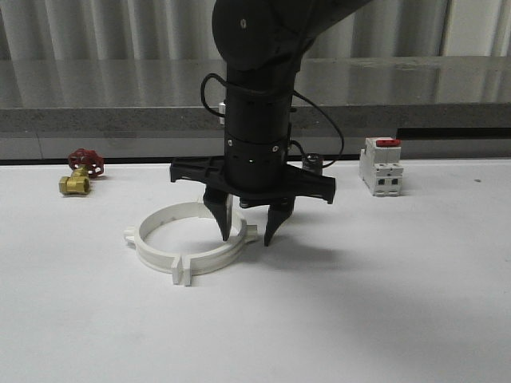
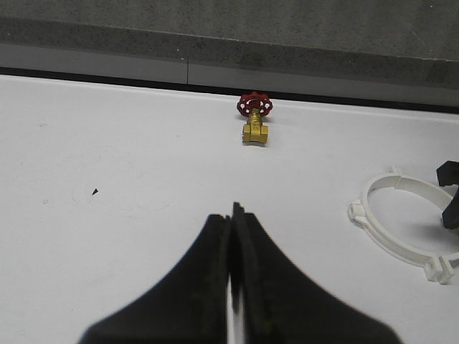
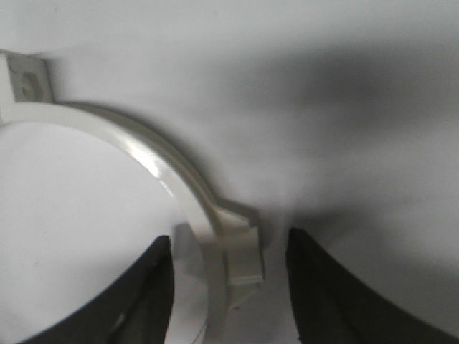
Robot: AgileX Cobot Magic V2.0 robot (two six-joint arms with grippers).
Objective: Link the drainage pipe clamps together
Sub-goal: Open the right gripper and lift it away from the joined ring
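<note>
The two white drainage pipe clamps lie on the white table as one ring, their end tabs meeting at the front. My right gripper hangs open over the ring's right side, one finger inside the ring and one outside. In the right wrist view the clamp's arc runs down to a tab that sits between the open fingers of the right gripper, untouched. My left gripper is shut on nothing, over bare table to the left of the clamps.
A brass valve with a red handwheel lies at the back left. A white switch with a red top stands at the back right. A grey ledge borders the table's far edge.
</note>
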